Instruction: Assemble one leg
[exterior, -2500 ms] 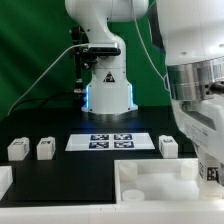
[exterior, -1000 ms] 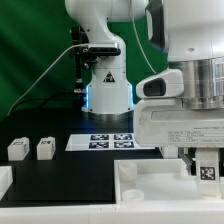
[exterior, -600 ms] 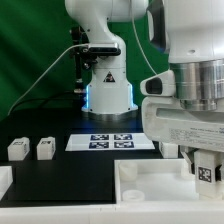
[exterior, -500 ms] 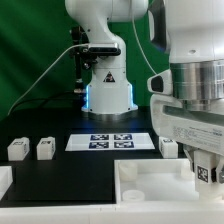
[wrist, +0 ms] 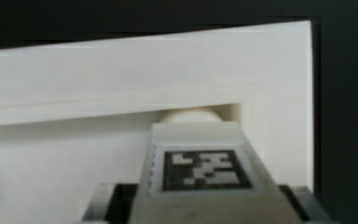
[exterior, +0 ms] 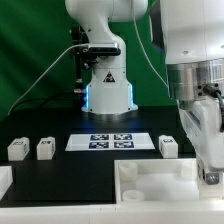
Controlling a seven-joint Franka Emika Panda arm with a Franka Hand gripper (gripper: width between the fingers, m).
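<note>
Wrist view shows you the claw [wrist: 197, 205] clamped on a tagged leg [wrist: 199, 160], held over the white panel [wrist: 87, 90].

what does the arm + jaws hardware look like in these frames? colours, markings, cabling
The arm is glossy white with rounded cylindrical links and grey joint bands. Its base is a white cone with a black triangular warning mark, a blue light ring and a black clamp block above. A thin white cable trails toward the exterior view's left. The gripper looks white; its jaws are blurred.

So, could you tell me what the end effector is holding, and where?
The end effector grips a leg by its lower sides, tag facing the wrist camera.
</note>
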